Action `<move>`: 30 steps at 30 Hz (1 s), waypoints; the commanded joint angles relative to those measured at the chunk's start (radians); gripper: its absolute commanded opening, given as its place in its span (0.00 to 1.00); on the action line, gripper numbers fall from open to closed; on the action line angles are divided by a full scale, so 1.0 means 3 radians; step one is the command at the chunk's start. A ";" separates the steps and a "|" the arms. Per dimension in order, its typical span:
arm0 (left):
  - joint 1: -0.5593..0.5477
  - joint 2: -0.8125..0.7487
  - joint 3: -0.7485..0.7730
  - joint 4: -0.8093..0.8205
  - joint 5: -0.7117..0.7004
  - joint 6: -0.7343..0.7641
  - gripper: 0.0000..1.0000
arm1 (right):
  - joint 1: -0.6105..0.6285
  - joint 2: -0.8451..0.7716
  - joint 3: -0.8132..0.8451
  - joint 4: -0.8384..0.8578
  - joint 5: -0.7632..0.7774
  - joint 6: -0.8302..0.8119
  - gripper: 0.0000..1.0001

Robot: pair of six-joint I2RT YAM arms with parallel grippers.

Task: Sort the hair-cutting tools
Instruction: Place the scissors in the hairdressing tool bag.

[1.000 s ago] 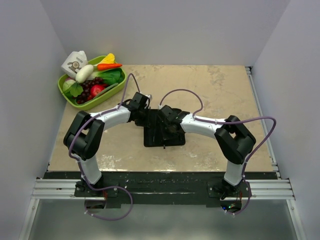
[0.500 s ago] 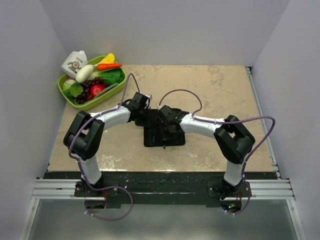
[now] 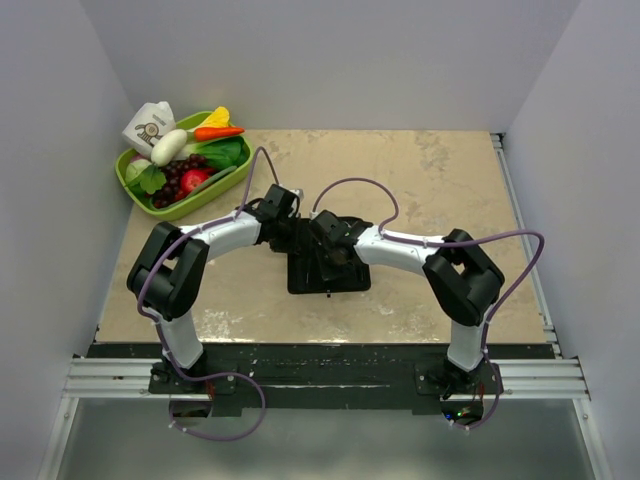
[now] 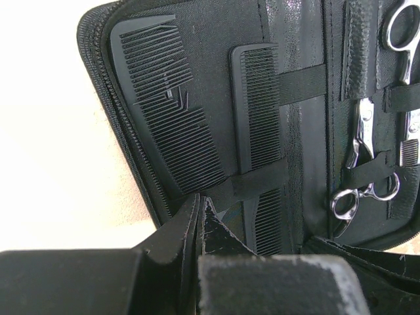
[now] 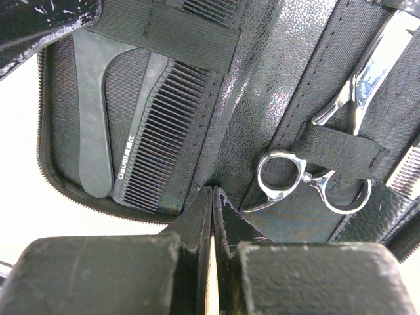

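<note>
Both grippers sit low over the open black case [image 3: 340, 278], which lies flat on the table [image 3: 440, 190] just ahead of the arm bases and about midway between them. From overhead I see the left arm reaching in from the left and the right arm from the right, their wrists close together above the case. A green tray [image 3: 200, 203] of toy fruit and vegetables sits at the far left corner, well apart from the case, with a small milk carton [image 3: 150, 125] at its back edge.

On my left wrist camera the left gripper [image 4: 199, 203] has its jaws pressed together with nothing visible between them, and its tips are over the near edge of the case. One half of the case holds a wide-toothed comb [image 4: 164, 111] by the zip. Beside it is a narrow comb [image 4: 259, 111], tucked under one elastic strap. The other half holds the scissors [image 4: 361, 144], blades pointing away and ring handles toward me, pinned by a strap across the shanks. A second pair of scissors [image 4: 400, 26] shows at the upper right edge, partly cut off.

On the right wrist camera the right gripper [image 5: 212, 193] is likewise closed tight. Its tips are at the case's edge; I cannot tell whether they touch the lining. A lettered comb [image 5: 164, 131] lies to their left against a flat grey piece [image 5: 92, 118]. I cannot tell whether it is one of the two combs already named. To the right, silver ring handles sit under a strap, very near the fingertips.
</note>
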 commanded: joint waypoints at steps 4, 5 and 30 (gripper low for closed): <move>0.0002 0.0130 -0.0119 -0.0013 -0.0116 -0.0084 0.00 | 0.0136 0.0026 -0.0011 -0.0060 -0.0284 0.0099 0.00; 0.0002 0.0130 -0.0124 -0.0008 -0.0116 -0.0100 0.00 | 0.0141 -0.0004 -0.0026 -0.0071 -0.0290 0.0109 0.00; 0.0002 0.0074 -0.0257 0.0151 -0.0147 -0.0253 0.00 | 0.0402 -0.0633 -0.0011 -0.0668 0.0068 0.0360 0.00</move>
